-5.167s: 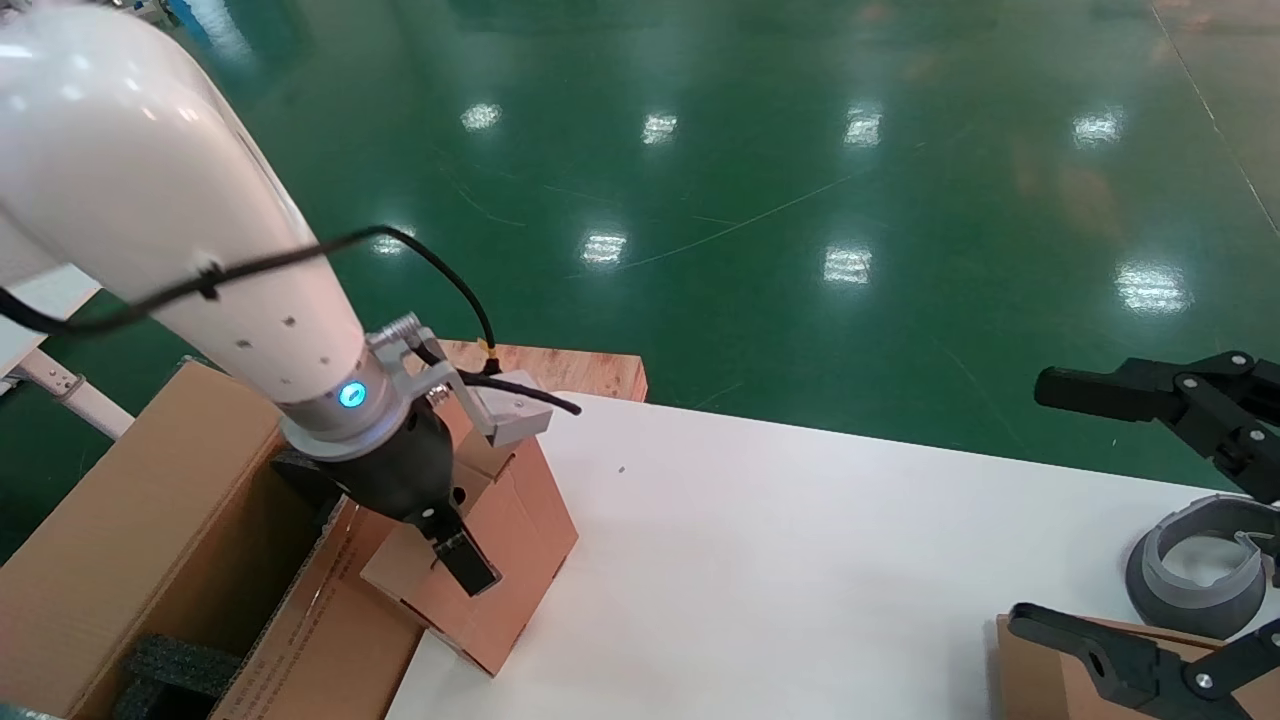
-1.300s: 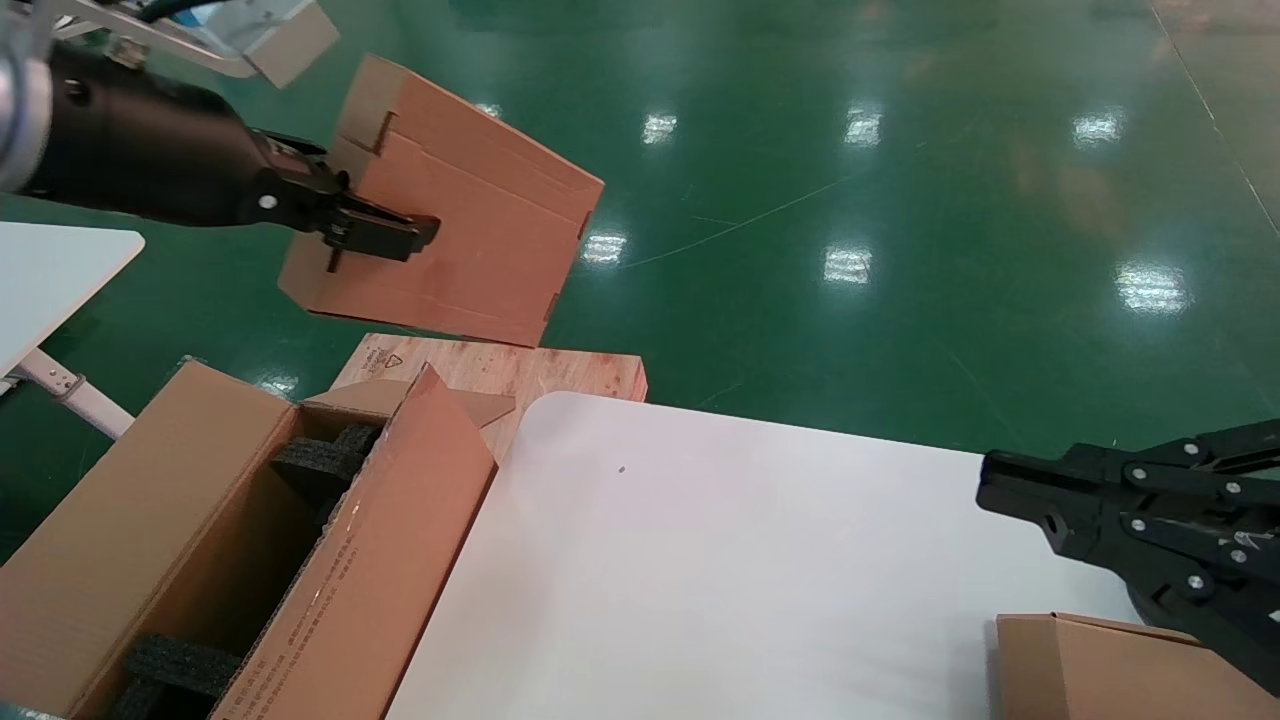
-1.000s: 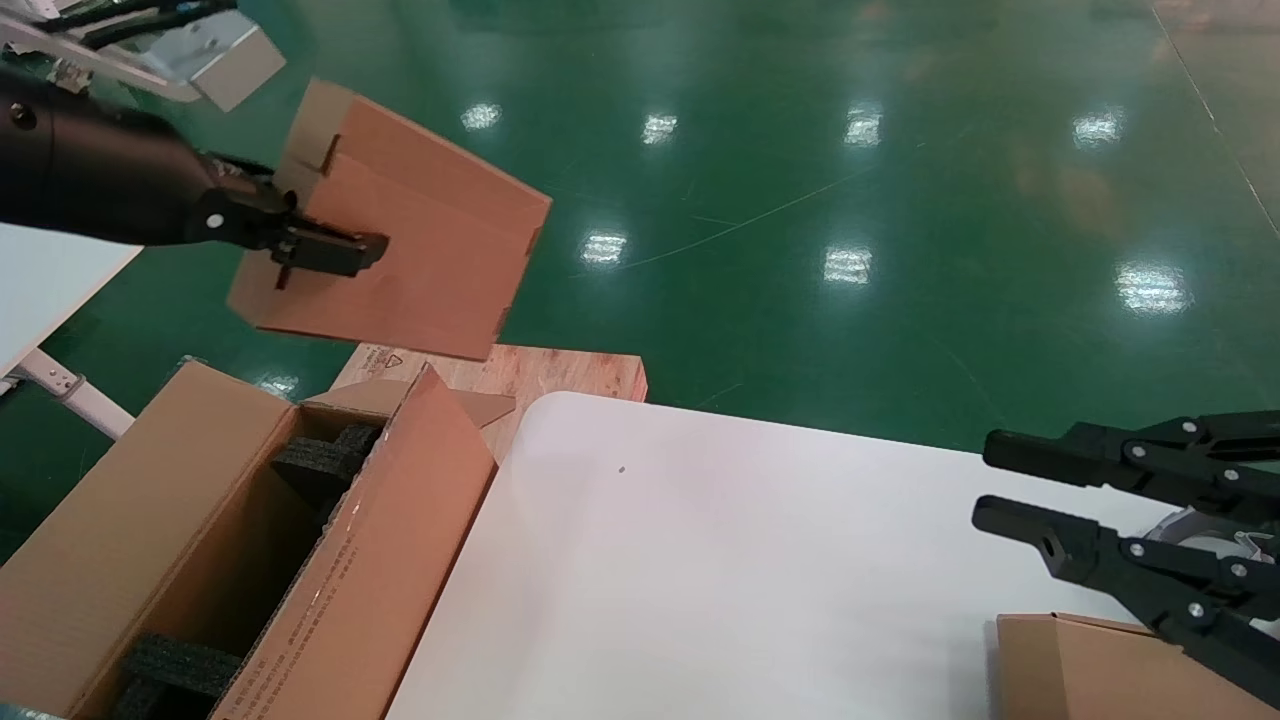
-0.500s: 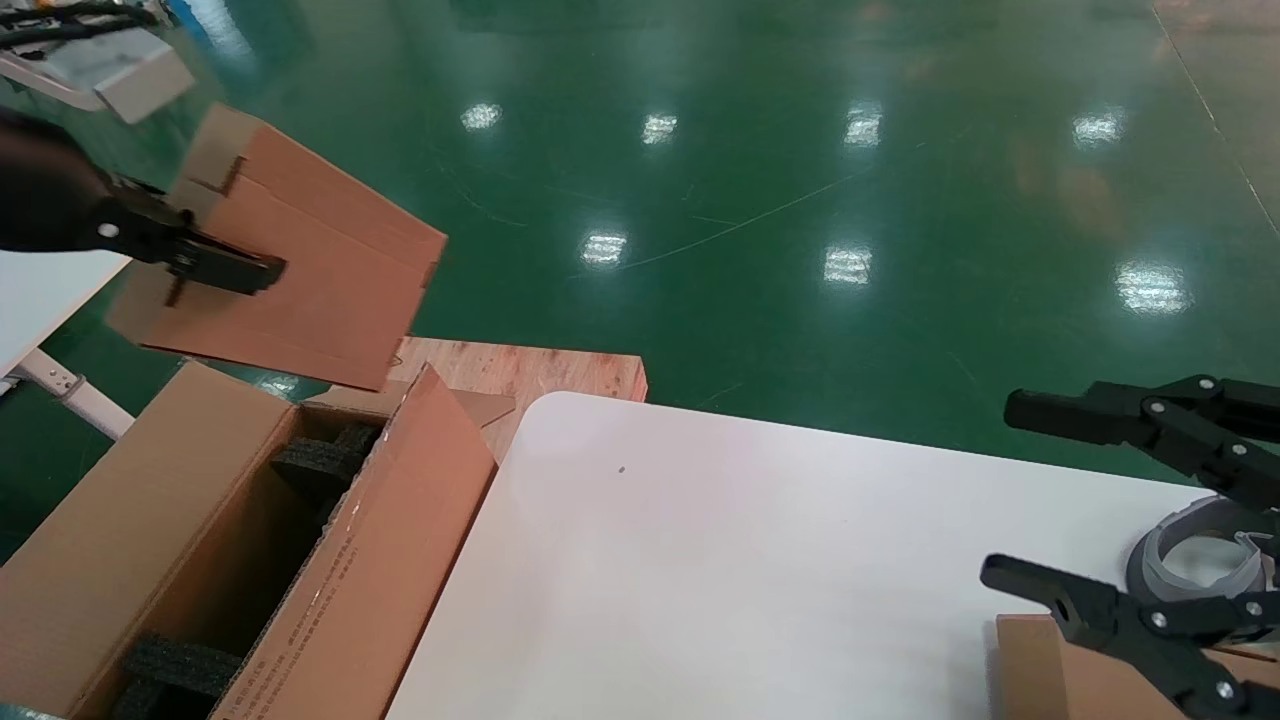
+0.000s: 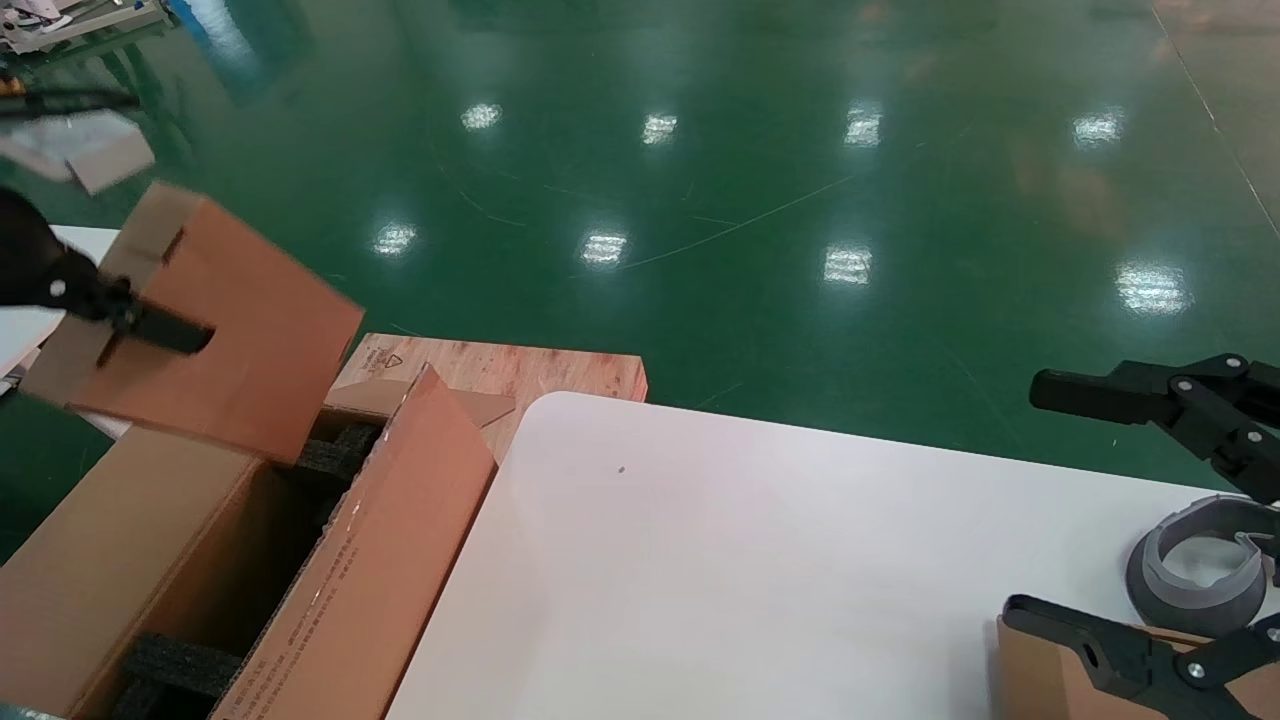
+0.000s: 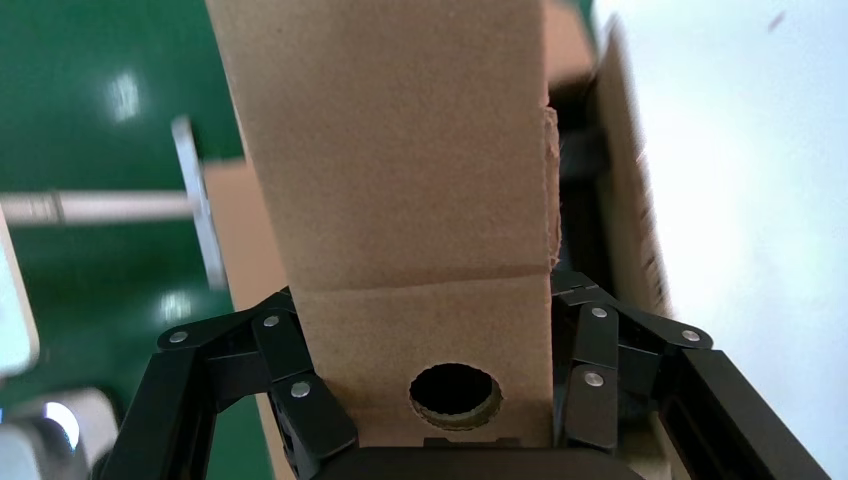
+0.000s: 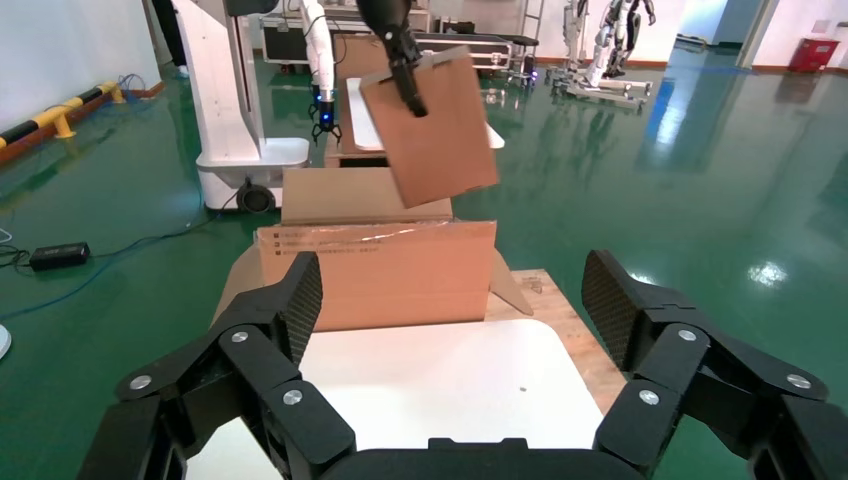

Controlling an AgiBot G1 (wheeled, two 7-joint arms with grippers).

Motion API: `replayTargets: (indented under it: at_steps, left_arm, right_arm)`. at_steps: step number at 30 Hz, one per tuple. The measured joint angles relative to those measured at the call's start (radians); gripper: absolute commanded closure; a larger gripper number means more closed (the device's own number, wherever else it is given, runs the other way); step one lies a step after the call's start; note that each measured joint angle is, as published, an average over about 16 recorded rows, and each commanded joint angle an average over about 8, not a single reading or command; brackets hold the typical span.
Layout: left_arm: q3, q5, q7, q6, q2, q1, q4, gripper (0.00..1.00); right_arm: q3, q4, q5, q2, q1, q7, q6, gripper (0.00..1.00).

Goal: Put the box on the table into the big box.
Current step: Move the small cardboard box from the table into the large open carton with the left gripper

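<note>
The small reddish-brown box [image 5: 225, 335] hangs tilted in the air over the far end of the big box [image 5: 375, 560]. My left gripper [image 5: 135, 320] is shut on it, with one finger on each side of its end [image 6: 400, 150]. The right wrist view shows the box [image 7: 435, 125] held above the big box [image 7: 375, 275], whose flaps stand open. Black foam blocks [image 5: 175, 665] lie inside the carton. My right gripper [image 5: 1022, 500] stands open and holds nothing, over the right end of the table [image 5: 750, 570].
A paler tan box [image 5: 1040, 670] and a grey ring [image 5: 1195, 580] sit under my right gripper at the table's right end. A wooden board [image 5: 520, 365] lies under the carton. A smaller white table [image 5: 85, 237] stands at the far left.
My left gripper has carried the box left, from above the wooden board to above the big box. My right gripper's fingers have spread wide apart.
</note>
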State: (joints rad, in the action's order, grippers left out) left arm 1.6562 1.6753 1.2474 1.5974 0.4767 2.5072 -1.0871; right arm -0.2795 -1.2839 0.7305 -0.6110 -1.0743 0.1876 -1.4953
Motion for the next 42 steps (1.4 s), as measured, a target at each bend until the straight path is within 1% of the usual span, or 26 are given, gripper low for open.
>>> replayTargets:
  at_steps: [10, 19, 30, 42]
  left_arm:
    - [0.131, -0.026, 0.003, 0.019, 0.056, -0.023, 0.13, 1.0]
    - [0.205, -0.087, -0.006, 0.027, 0.087, -0.054, 0.204, 1.0]
    - [0.248, -0.157, -0.049, 0.01, 0.102, -0.146, 0.274, 1.0]
    - [0.25, -0.196, -0.126, -0.036, 0.108, -0.224, 0.37, 1.0]
  right_arm:
    - [0.0, 0.0, 0.0, 0.0, 0.0, 0.0, 0.0, 0.0]
    - [0.0, 0.0, 0.0, 0.0, 0.0, 0.0, 0.0, 0.0]
    - [0.0, 0.0, 0.0, 0.0, 0.0, 0.0, 0.0, 0.0]
    - [0.0, 0.0, 0.0, 0.0, 0.0, 0.0, 0.0, 0.0]
